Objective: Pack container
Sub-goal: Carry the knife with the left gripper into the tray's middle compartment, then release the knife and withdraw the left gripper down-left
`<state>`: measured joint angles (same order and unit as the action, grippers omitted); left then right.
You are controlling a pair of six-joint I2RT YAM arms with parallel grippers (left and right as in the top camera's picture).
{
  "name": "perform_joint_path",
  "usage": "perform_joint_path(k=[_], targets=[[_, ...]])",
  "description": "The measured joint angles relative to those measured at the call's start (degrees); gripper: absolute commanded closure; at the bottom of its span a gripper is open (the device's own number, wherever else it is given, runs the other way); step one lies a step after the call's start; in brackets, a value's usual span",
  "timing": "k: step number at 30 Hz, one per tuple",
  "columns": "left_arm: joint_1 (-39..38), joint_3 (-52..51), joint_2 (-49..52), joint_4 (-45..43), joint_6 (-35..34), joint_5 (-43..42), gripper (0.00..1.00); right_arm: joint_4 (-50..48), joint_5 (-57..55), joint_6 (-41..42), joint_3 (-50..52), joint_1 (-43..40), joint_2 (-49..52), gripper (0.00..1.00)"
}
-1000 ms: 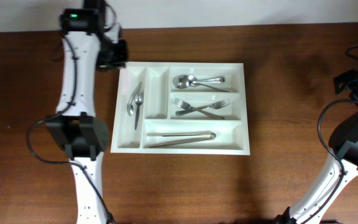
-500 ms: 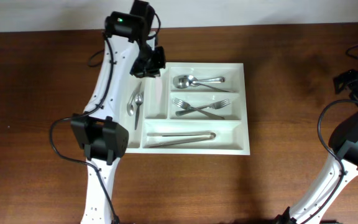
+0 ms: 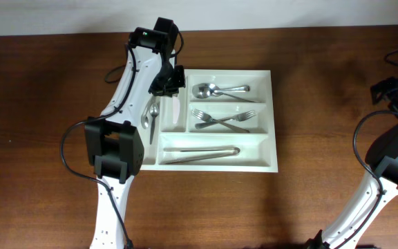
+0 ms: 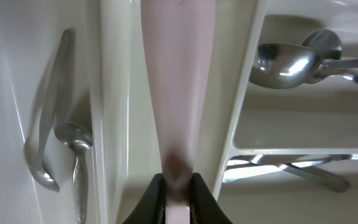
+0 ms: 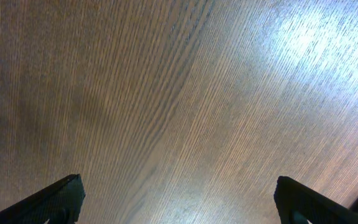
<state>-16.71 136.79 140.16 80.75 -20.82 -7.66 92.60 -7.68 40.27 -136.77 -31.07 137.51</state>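
**Editor:** Where does the container sit in the overhead shot?

**Photographer:** The white container (image 3: 206,168) lies on the brown desk (image 3: 323,173), at the frame's centre, with its long side running across the picture.

**Editor:** And the pincers?

**Photographer:** The left pincer (image 3: 169,88) hangs over the container's upper left part, above the second narrow compartment from the left. Its jaws are narrow, clamped on a long pale utensil (image 3: 173,104) that points toward the bottom of the frame, in line with that compartment. I cannot tell whether the utensil touches the compartment floor. The right pincer (image 5: 179,205) stands wide over bare wood and holds nothing. Its arm (image 3: 392,166) is at the right edge of the overhead frame, well apart from the container.

**Editor:** What is already inside?

**Photographer:** Small spoons (image 3: 149,114) lie in the leftmost narrow compartment and larger spoons (image 3: 220,90) in the upper right one. Crossed forks (image 3: 221,120) lie below those, and tongs (image 3: 200,153) are in the long bottom compartment.
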Motion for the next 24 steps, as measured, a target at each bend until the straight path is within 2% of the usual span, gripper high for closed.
perform_joint_path(k=[2,8,10,12,15,17,18,19,24], targets=[[0.00,-0.48,0.00,-0.02,-0.02,0.83,0.69,0.00,0.00,-0.02,0.00,0.00,0.02,0.01],[0.00,-0.74,0.00,0.00,0.00,2.10,0.62,0.00,0.00,0.00,0.00,0.00,0.02,0.01],[0.00,-0.79,0.00,0.00,-0.02,2.14,0.63,0.00,0.00,0.04,0.00,0.00,0.02,0.01],[0.00,-0.79,0.00,0.13,0.02,2.16,0.76,0.00,0.00,0.02,0.00,0.00,0.02,0.01],[0.07,-0.44,0.00,0.98,1.40,2.25,0.77,-0.02,0.00,0.00,0.00,0.00,0.02,0.01],[0.33,1.38,0.00,2.49,3.19,2.34,0.64,-0.02,0.00,0.04,0.00,0.00,0.02,0.01],[0.55,3.06,0.00,3.08,4.04,2.34,0.42,0.00,0.00,0.00,0.00,0.00,0.02,0.01],[1.03,5.86,-0.02,3.76,6.05,2.40,0.01,0.00,0.00,0.02,0.00,0.00,0.02,0.01],[4.46,14.95,-4.68,8.07,10.80,2.54,0.01,0.00,0.02,0.00,0.00,0.00,0.02,0.01]])
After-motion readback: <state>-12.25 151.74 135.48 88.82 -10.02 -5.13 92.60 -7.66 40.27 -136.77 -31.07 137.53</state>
